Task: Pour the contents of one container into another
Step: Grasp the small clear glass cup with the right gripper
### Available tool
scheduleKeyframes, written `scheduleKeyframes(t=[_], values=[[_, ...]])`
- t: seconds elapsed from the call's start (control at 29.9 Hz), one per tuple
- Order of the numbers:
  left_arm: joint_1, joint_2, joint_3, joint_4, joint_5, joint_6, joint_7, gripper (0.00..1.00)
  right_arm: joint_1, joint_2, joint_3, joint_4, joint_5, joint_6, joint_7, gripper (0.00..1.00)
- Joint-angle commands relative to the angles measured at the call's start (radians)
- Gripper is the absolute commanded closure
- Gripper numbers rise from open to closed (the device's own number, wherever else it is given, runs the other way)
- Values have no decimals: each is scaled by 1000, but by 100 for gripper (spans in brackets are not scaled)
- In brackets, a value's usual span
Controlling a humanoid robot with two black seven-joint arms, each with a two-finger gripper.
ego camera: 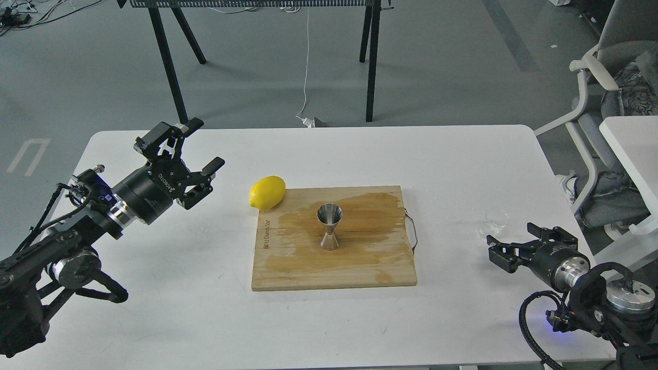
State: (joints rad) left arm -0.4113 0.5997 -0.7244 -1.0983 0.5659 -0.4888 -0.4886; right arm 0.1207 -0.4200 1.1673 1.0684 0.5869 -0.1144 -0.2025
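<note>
The steel hourglass jigger (pixel 329 226) stands upright in the middle of the wooden cutting board (pixel 288 267). The small clear glass cup (pixel 491 223) sits on the white table right of the board, faint against the tabletop. My right gripper (pixel 514 241) is low over the table, open, just below and right of the cup, holding nothing. My left gripper (pixel 198 146) hovers open above the table's left side, left of the lemon (pixel 267 192), with nothing between its fingers.
The board shows a dark wet stain (pixel 360 213) and has a metal handle (pixel 413 231) on its right edge. A second white table (pixel 629 149) and an office chair (pixel 611 67) stand to the right. Black table legs (pixel 372 61) rise behind.
</note>
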Motion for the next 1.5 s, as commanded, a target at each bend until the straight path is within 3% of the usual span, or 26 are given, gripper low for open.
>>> scheduleKeyframes(t=[0.0, 0.94, 1.47], values=[[0, 0, -1, 0, 0, 0, 0, 5, 7, 20, -8, -18, -2, -1, 0, 1], [17, 0, -1, 1, 0, 0, 0, 4, 111, 93, -9, -159, -64, -4, 6, 5], [23, 0, -1, 1, -1, 0, 0, 3, 131, 96, -9, -162, -93, 1, 8, 22]])
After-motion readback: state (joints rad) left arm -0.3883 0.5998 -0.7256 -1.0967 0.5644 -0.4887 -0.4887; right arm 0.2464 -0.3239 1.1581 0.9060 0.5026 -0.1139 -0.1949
